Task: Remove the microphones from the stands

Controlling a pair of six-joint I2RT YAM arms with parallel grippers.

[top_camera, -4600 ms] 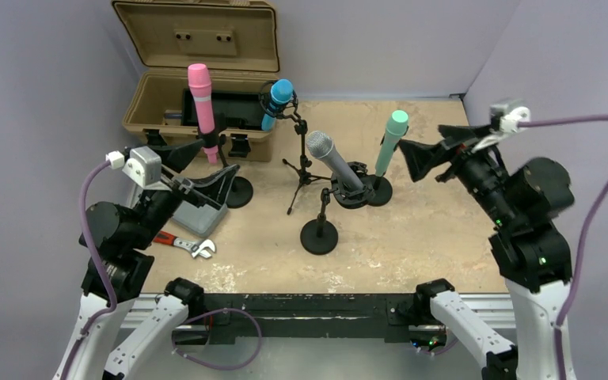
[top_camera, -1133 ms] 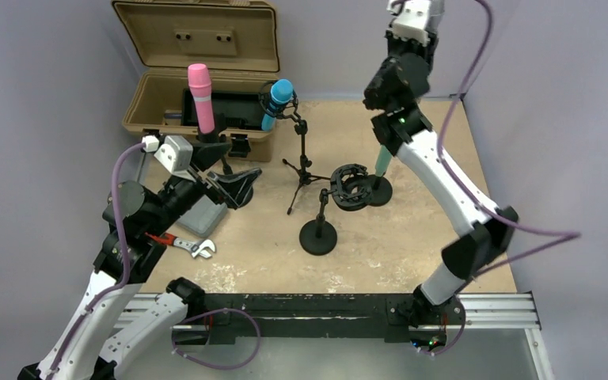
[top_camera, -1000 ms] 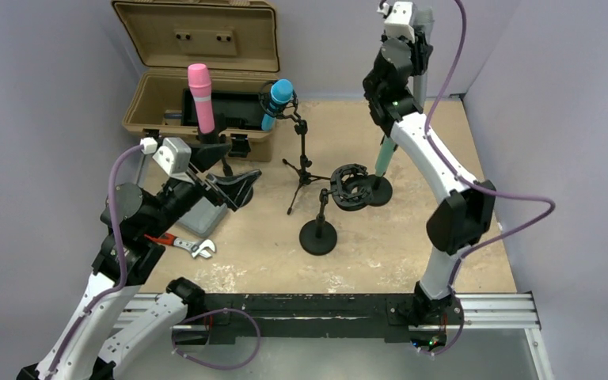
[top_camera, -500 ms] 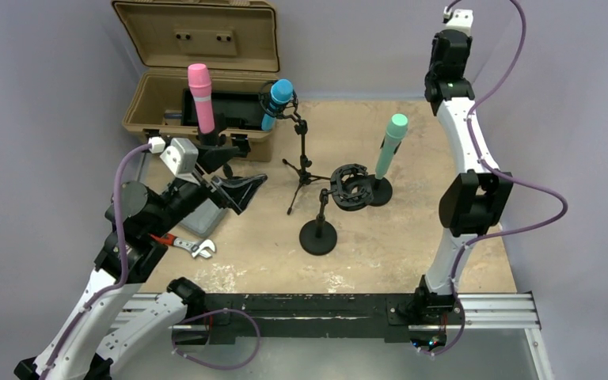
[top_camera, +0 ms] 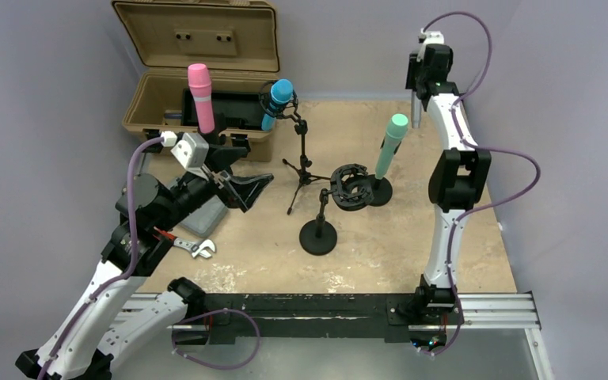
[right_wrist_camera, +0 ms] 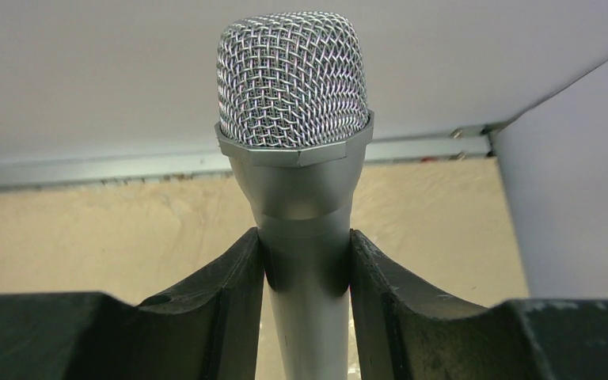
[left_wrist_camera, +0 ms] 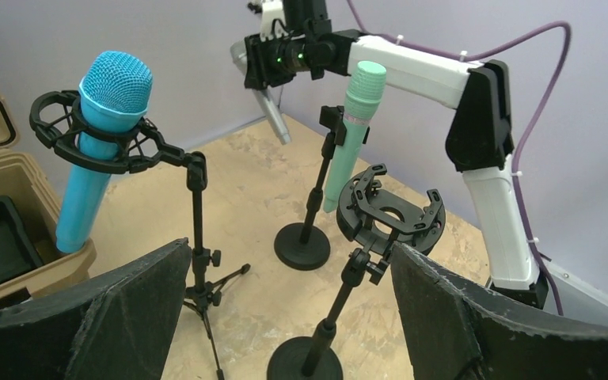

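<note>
Right wrist view: the right gripper point(right_wrist_camera: 307, 265) is clamped on the silver microphone point(right_wrist_camera: 293, 79). Its two black fingers point(right_wrist_camera: 222, 309) press against the smooth shaft just below the collar, and the mesh head stands clear beyond them, facing the pale back wall point(right_wrist_camera: 127, 71). Sandy table point(right_wrist_camera: 87, 237) shows behind the shaft.

From the top camera this arm is stretched to the far right corner of the table point(top_camera: 412, 237). The right gripper point(top_camera: 416, 85) is high up beside the wall. A grey shaft seems to hang below the wrist there, though the arm covers most of it. The left wrist camera shows it better: the silver microphone point(left_wrist_camera: 273, 119) slants down out of the right gripper point(left_wrist_camera: 263, 75), in the air, well apart from every stand.

The shock-mount stand point(top_camera: 351, 187) near the table's middle holds nothing, and its ring point(left_wrist_camera: 392, 214) is open to view. Just behind it a mint-green microphone point(top_camera: 390, 142) stands tilted on its own round base. Farther left a blue microphone point(top_camera: 277, 103) sits in a tripod's shock mount. A pink microphone point(top_camera: 200, 99) stands upright in front of the open tan case point(top_camera: 198, 39).

The left gripper point(top_camera: 241, 178) hovers over the left side of the table with its jaws spread wide and nothing between them. It points toward the stands. A wrench point(top_camera: 190, 247) lies on the table near that arm.
</note>
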